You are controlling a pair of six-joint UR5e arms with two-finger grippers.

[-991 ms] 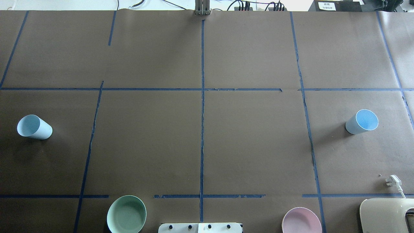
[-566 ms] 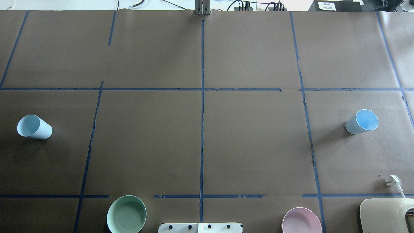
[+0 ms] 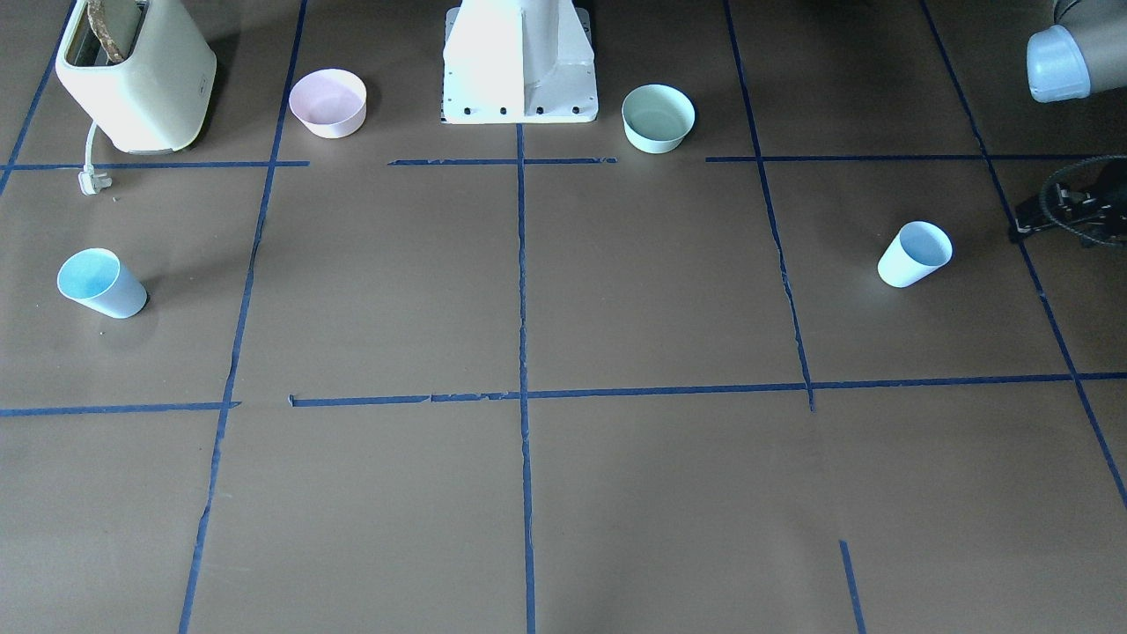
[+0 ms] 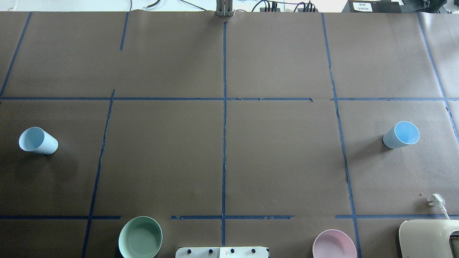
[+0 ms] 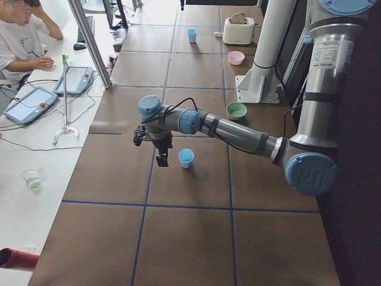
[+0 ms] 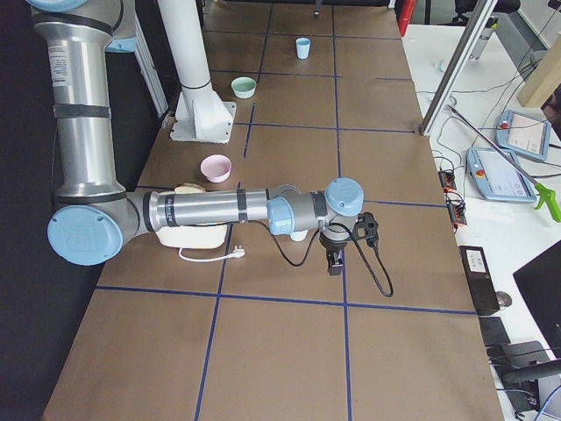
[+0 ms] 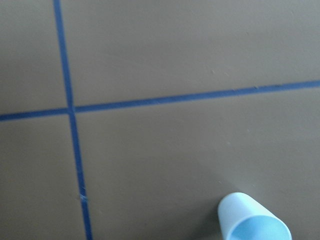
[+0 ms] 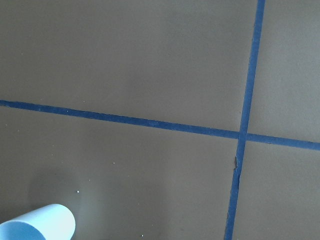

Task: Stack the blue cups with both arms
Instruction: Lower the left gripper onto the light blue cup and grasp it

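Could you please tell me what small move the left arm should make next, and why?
Probably shift the left tool sideways toward the nearby blue cup, to line up a grasp. The tool hangs beside the upright cup, apart from it, and the wrist view shows the cup only at its bottom edge. The second cup stands far across the table.

Two small cups stand far apart on the table (image 4: pixel 279 161). The left cup (image 4: pixel 37 141) is pale blue outside and brighter blue inside. It stands up with its open end on top, near the table's left end. The right cup (image 4: pixel 401 134) looks the same and stands up near the right end. The left arm (image 5: pixel 238 134) reaches out, its tip well above and to one side of the left cup, not touching. The right arm (image 6: pixel 219 209) reaches out by the right cup.
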